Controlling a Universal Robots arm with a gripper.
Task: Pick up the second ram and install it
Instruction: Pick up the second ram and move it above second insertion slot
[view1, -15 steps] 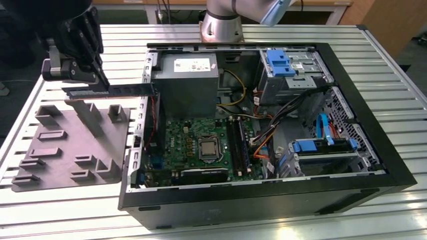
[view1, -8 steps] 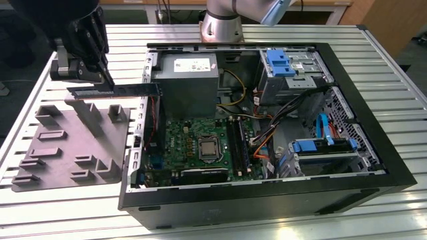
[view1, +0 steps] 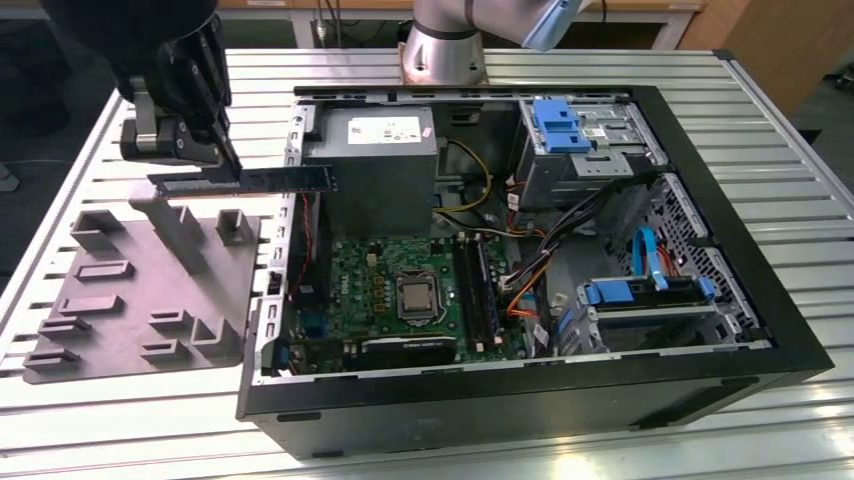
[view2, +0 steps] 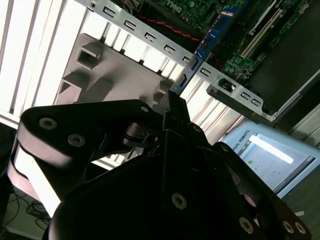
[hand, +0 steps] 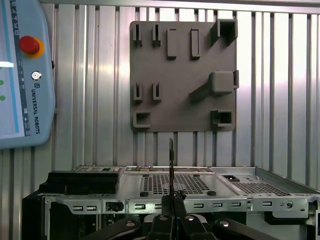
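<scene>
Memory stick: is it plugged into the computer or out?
Out. The claw holds the memory stick in the air near the computer case edge, not seated in any motherboard slot.

You've got a black gripper (view1: 227, 165) and a dark second ram (view1: 287, 179), which reads blue in the second wrist view. The fixture plate (view1: 127, 300) is plain matte grey. The table (view1: 134, 440) is silver with ribbed slats. The case (view1: 534, 405) is black, the motherboard (view1: 367, 285) green, the drive clips (view1: 561, 125) bright blue and the power supply (view1: 367, 165) grey. The pendant button (hand: 28, 45) is red on a yellow ring.
</scene>
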